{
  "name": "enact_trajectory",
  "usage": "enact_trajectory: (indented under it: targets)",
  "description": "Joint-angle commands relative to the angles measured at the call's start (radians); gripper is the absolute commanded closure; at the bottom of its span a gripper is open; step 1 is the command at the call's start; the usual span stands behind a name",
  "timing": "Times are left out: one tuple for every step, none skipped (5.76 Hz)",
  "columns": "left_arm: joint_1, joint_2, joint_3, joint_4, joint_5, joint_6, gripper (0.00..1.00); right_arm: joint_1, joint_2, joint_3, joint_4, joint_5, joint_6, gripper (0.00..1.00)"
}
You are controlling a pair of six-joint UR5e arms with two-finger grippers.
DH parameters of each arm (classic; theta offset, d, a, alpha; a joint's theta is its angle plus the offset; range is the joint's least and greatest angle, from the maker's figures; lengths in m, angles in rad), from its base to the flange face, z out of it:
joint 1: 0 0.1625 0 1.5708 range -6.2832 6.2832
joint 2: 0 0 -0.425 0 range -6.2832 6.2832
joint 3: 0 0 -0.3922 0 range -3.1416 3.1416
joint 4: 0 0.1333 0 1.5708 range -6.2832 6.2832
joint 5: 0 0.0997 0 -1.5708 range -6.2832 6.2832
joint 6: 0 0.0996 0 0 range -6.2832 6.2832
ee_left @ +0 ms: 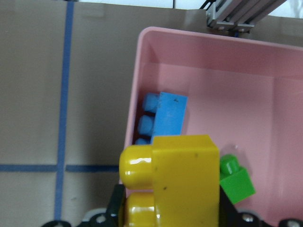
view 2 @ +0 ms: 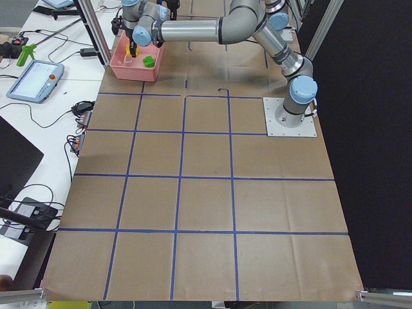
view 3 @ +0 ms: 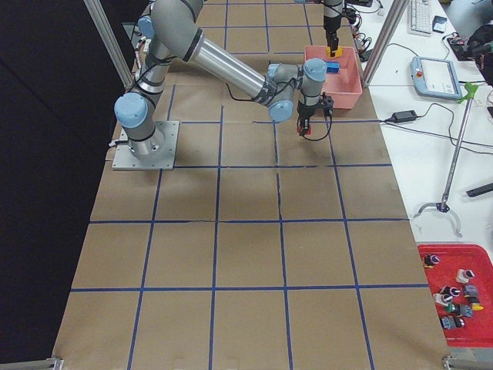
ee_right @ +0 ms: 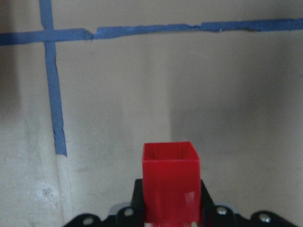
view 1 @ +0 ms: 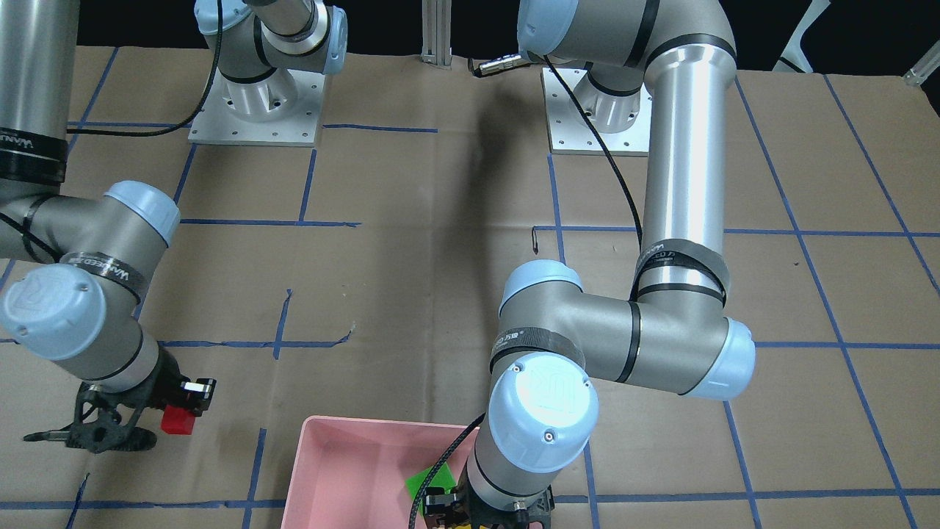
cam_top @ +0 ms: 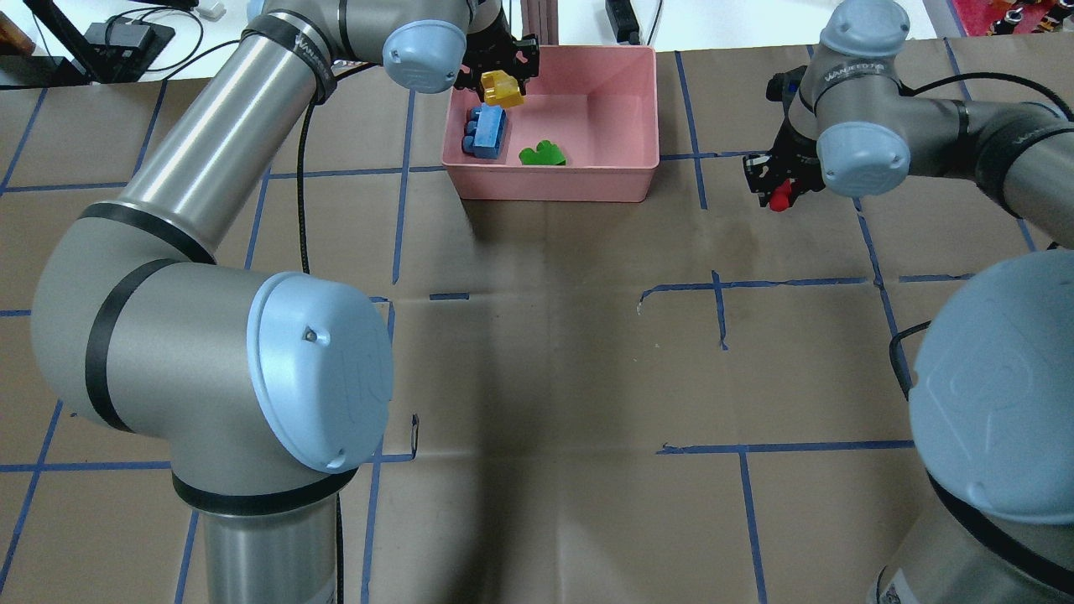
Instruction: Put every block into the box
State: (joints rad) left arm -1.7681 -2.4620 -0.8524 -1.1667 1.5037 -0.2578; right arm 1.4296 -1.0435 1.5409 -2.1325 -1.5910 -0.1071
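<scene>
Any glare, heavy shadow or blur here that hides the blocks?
Front-facing: glare whitens the left arm's wrist cap; the arm hides much of the box. Left wrist: yellow block near and soft, blue block and green block clear. Right wrist: red block slightly soft. Overhead: mild shadows only.

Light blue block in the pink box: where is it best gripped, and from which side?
Probably from above, closing on its two short ends. The light blue block lies on its side, studs toward the wall of the box, leaving little room there.

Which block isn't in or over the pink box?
The red block, held by the right gripper beside the box; blue block and green block lie inside, yellow block hangs over it.
</scene>
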Motion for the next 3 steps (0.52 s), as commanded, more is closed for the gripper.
enact_trajectory:
  targets:
    - [-0.004,0.011,-0.001,0.013,0.006,-0.017,0.01,0.0,0.002,-0.252,0.173,-0.001,-0.098,0.94]
    - [0.009,0.029,-0.002,0.006,0.004,-0.003,0.01,0.005,0.005,-0.347,0.204,0.011,-0.174,0.94]
    - [0.069,0.091,-0.019,-0.033,0.001,0.027,0.01,0.023,0.005,-0.352,0.212,0.014,-0.231,0.93]
